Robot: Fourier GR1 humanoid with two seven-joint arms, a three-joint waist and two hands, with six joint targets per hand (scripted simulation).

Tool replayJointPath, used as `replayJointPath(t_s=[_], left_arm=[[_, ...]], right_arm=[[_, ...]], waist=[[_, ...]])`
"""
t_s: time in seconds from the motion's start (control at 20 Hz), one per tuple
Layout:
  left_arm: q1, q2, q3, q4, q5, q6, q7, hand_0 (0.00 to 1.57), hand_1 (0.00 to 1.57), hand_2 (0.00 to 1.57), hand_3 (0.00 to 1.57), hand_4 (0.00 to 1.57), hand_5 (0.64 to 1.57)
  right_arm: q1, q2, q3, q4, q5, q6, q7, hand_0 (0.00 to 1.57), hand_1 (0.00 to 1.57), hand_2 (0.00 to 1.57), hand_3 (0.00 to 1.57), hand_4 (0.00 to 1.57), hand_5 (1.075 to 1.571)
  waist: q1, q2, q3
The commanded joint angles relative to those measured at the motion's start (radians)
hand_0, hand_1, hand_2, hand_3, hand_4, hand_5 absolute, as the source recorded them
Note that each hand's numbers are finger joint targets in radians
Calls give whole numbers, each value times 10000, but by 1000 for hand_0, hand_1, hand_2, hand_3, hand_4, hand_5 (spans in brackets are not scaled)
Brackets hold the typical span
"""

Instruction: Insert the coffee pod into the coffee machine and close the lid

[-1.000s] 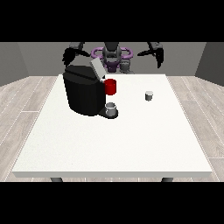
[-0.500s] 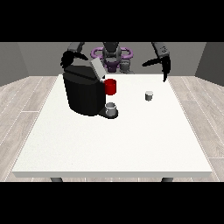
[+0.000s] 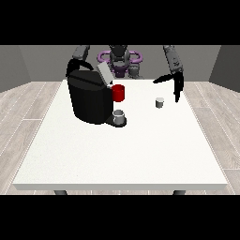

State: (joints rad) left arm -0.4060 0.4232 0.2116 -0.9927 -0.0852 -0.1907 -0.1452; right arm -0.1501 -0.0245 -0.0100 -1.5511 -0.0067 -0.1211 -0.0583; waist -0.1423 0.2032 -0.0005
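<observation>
Nothing is done yet: the coffee pod (image 3: pixel 160 102) sits untouched on the worktop (image 3: pixel 122 150) right of centre, the hand at the view's right (image 3: pixel 174 83) hangs beside it with fingers spread and empty, and the coffee machine (image 3: pixel 90 97) lid (image 3: pixel 104 74) stands open.

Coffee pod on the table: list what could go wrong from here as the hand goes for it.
1. The coffee pod is small and stands free on the white table; the open hand at the view's right, above and beside it, could tip or push it while closing.
2. The red part and the raised lid of the coffee machine sit close together, so the pod may catch on entry.
</observation>
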Motion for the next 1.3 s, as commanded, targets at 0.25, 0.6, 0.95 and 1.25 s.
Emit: replayJointPath(t_s=[0.25, 0.6, 0.95, 1.25], left_arm=[[-853, 135, -632, 1545, -1410, 512, -539, 0, 0, 113, 0, 0, 1571], [-1305, -142, -826, 2623, -2051, 877, -394, 647, 647, 718, 349, 0, 1571], [-1138, 397, -1269, 3441, -3109, 1110, -851, 580, 580, 719, 472, 0, 1571], [-1831, 421, -1358, 3623, -3779, 2137, -1090, 645, 645, 788, 527, 0, 1571]], right_arm=[[-413, 126, 226, 645, 722, -538, 6, 0, 0, 0, 0, 423, 1571], [-1049, -77, -324, 1237, 379, -508, 397, 0, 0, 0, 0, 392, 1571], [-562, -43, -59, 947, 397, -336, 625, 0, 0, 0, 0, 453, 1571], [-942, -417, -441, 1202, 23, -60, 260, 0, 0, 0, 0, 487, 1571]], waist=[[41, 331, 0], [223, 97, 2], [-27, -58, 1], [-224, 386, 3]])
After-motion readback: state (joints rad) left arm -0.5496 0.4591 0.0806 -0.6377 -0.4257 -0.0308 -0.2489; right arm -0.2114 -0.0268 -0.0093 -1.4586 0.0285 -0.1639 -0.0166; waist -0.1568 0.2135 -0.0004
